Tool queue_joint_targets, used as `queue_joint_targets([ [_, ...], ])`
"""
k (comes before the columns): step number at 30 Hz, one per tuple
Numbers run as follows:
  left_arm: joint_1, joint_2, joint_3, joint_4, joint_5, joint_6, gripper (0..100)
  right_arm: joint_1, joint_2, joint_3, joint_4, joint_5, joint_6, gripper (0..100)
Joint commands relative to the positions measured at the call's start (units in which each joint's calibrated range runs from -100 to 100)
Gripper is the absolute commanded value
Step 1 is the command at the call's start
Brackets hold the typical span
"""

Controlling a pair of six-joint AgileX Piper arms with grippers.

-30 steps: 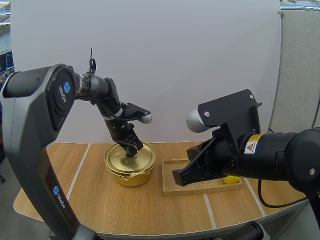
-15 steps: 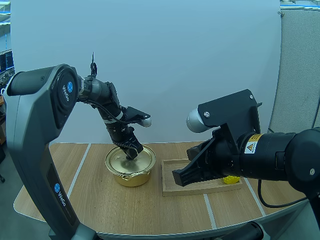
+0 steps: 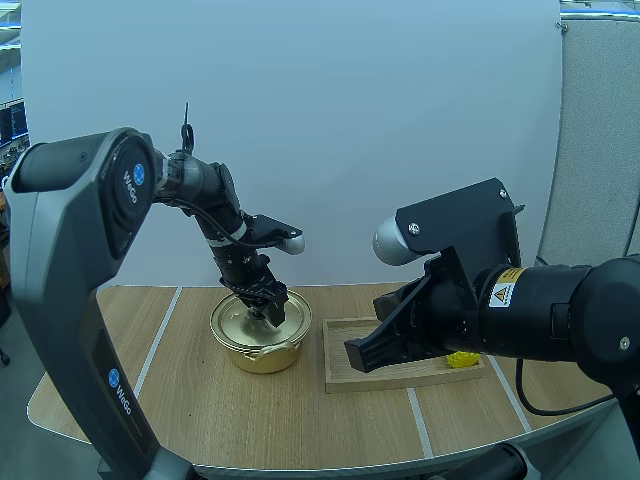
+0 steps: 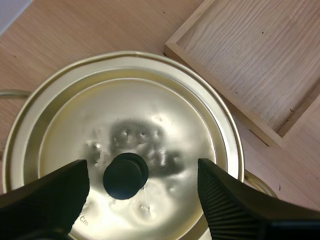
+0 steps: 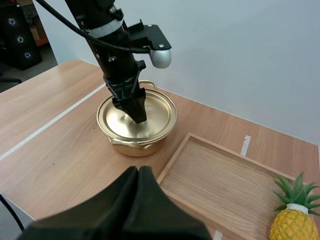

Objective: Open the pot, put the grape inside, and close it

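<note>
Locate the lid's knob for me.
In the left wrist view the black knob sits at the lid's centre between the left gripper's open fingers; the pot stands left of the wooden tray.

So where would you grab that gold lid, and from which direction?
By the black knob at its centre, from straight above. The lid lies flat on top of the rim of the pot; the knob is the one part that stands up. The left gripper hangs open over it, a finger on either side.
</note>
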Motion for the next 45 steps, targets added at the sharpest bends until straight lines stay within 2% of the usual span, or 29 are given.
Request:
queue_joint_targets([
  [1,-0.13,-4.1,-0.2,0.2,2.3,-0.3,100,-0.2,-0.5,0.2,0.2,-0.6,-0.6,0],
  [14,-0.13,-28.7,-1.6,2.3,13.3,-2.3,100,-0.2,-0.5,0.2,-0.4,-0.6,-0.6,0],
  [25,-0.13,-51.0,-0.7,2.3,13.3,-4.7,100,-0.2,-0.5,-0.3,-0.6,-0.8,-0.6,0],
  [35,-0.13,-68.8,7.9,2.2,13.3,-9.2,100,-0.2,-0.6,-0.3,-0.7,-0.8,-0.6,0],
  [45,-0.13,-82.8,19.7,0.4,13.3,-13.5,100,-0.7,-6.5,-0.3,-0.7,-1.6,-0.6,0],
])
